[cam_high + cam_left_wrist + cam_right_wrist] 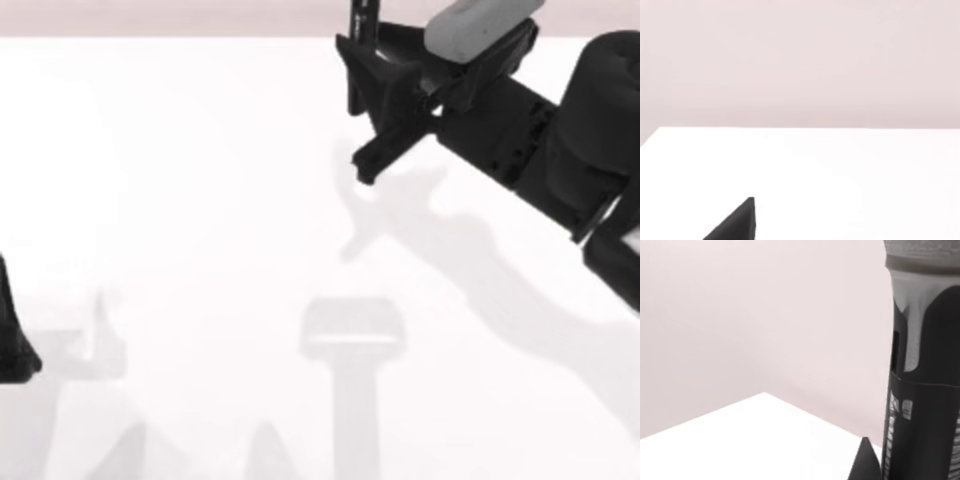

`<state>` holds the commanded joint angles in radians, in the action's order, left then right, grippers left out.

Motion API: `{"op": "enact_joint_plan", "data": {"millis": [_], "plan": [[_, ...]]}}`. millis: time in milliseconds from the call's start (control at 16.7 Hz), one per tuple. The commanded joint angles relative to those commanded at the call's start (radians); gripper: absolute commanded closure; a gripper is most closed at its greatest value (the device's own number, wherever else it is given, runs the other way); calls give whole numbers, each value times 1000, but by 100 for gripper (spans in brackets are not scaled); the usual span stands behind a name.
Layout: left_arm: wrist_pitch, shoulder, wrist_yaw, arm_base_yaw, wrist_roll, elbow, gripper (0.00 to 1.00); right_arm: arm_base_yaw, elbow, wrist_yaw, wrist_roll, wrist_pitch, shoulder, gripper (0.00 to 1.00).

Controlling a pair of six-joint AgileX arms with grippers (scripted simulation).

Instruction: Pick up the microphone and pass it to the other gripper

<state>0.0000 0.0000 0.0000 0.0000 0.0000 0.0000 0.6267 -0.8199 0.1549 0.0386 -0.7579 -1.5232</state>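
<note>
The microphone (925, 390) stands upright and lifted off the table, with its grey mesh head up and its black handle down. My right gripper (365, 115) is shut on the handle at the table's back right. One fingertip (865, 460) shows right beside the handle; the other is hidden behind the microphone. From above, the microphone (365, 18) runs off the picture's top edge. The other gripper, my left gripper (15, 345), sits parked at the left edge. A single fingertip (740, 222) shows in the left wrist view, with nothing beside it.
The white table (200, 200) carries only shadows of the arms. Its back edge (150, 38) meets a pale pink wall. My right arm's thick black links (590, 130) reach in from the right side.
</note>
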Motion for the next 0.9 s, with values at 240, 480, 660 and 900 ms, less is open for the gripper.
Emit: {"op": "enact_joint_plan", "data": {"millis": [240,480,660,900], "plan": [[0,0,0,0,0,0,0,-2,-2,2,1,0,-2,100],[0,0,0,0,0,0,0,0,0,0,0,0,0,100],[5,13,10,-5,1,11,0,0,0,0,0,0,0,100],[61,164,108,-53,11,127,0,0,0,0,0,0,0,100]]}}
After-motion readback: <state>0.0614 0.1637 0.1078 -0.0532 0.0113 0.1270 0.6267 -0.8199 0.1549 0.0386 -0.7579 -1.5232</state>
